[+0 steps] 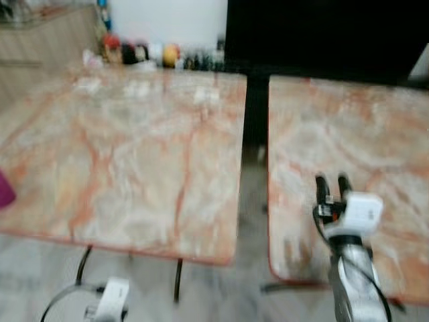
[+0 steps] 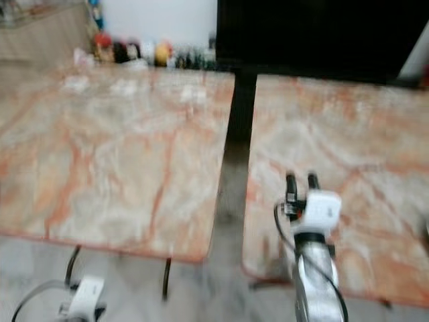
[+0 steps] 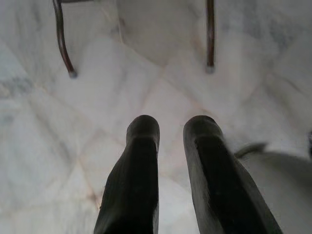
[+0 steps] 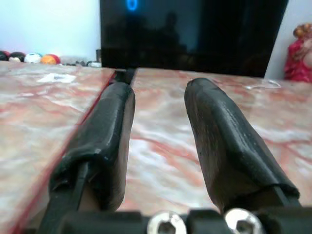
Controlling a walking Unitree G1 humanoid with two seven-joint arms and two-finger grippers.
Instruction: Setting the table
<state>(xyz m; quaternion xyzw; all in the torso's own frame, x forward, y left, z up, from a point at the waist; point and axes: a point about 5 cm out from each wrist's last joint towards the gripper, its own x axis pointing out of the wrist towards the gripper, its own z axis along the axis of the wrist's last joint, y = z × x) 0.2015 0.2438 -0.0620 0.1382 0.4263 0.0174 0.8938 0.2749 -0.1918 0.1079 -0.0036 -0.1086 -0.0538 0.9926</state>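
Two marble-patterned tables stand side by side, the left table (image 1: 127,168) and the right table (image 1: 355,147), with a narrow gap between them. My right gripper (image 1: 333,182) hovers over the near left part of the right table. In the right wrist view its fingers (image 4: 109,126) are open and hold nothing. My left arm (image 1: 110,298) hangs low in front of the left table. The left gripper (image 3: 170,127) is open over the pale floor, with nothing between its fingers. The eye views are blurred.
Several small colourful items (image 1: 141,54) line the far edge of the left table, with white scraps (image 1: 137,87) near them. A magenta object (image 1: 3,189) pokes in at the left edge. A black panel (image 1: 322,33) stands behind. Metal table legs (image 3: 63,44) stand on the floor.
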